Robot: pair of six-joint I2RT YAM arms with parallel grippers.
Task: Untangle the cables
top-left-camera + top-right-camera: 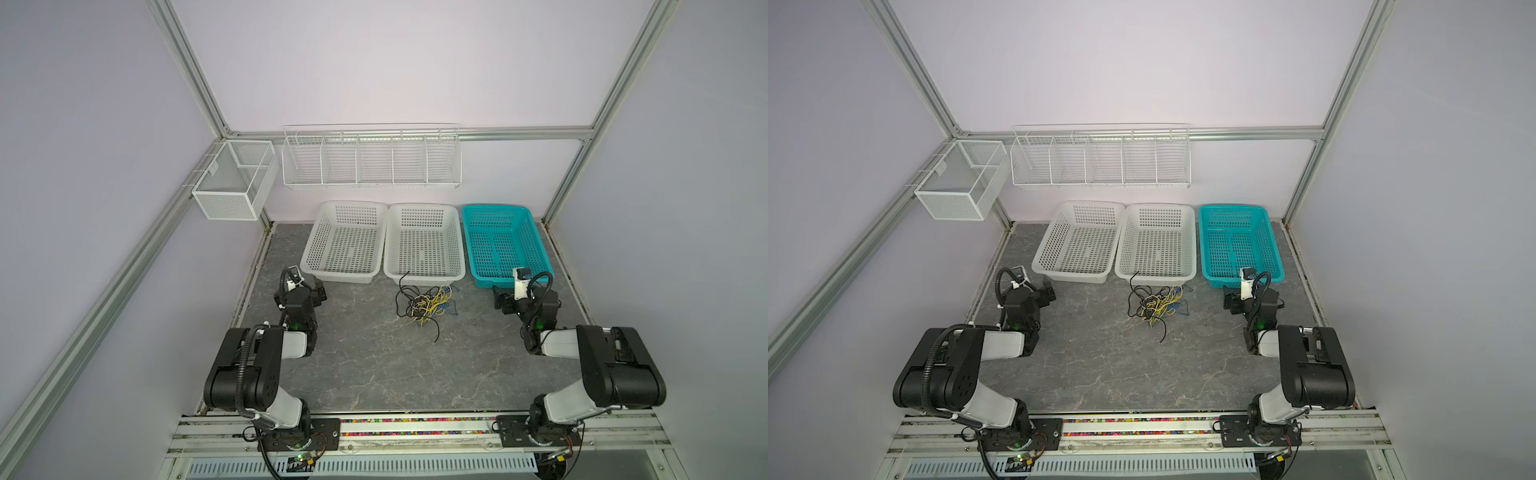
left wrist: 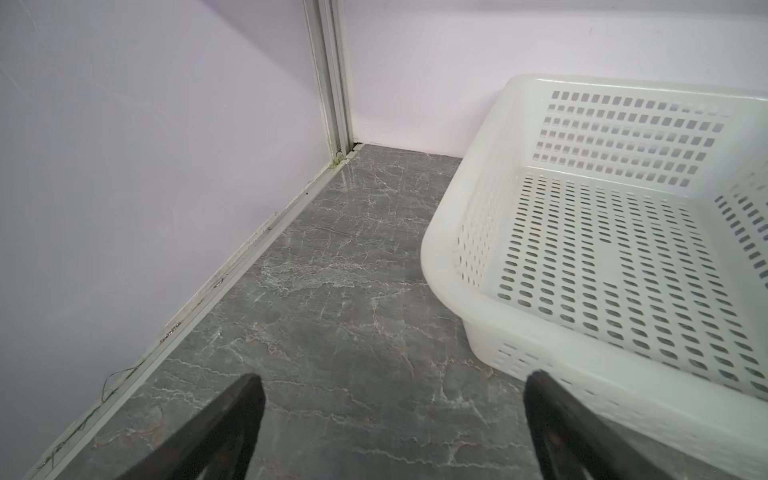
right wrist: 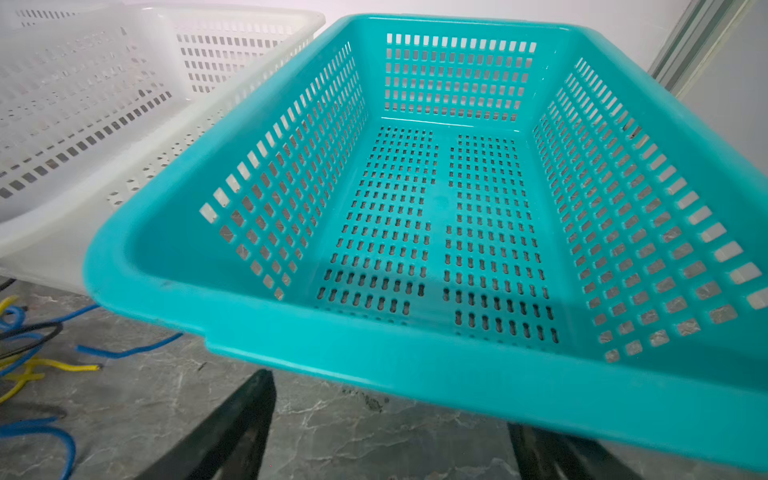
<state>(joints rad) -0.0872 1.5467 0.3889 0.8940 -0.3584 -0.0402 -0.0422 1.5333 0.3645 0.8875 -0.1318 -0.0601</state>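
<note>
Bare tabletop (image 1: pixel 374 365) lies open in front of the cables (image 1: pixel 424 305) and on both sides of them. The back is blocked by a row: left white basket (image 1: pixel 340 276), middle white basket (image 1: pixel 436 276), teal basket (image 1: pixel 471 245). The cables lie against the middle basket's near wall. The teal rim stands just ahead of the right gripper (image 3: pixel 388 407).

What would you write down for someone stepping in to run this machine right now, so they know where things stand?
Left gripper: open, holding nothing, over the table by the left white basket.
Right gripper: open, holding nothing, at the front of the teal basket.
Cables: black, yellow and blue, in one tangle on the table just in front of the middle white basket, between the two grippers. Neither gripper touches it.
Done: nothing that shows. No strand is separated and none lies in a basket.
Left: all of the untangling.
</note>
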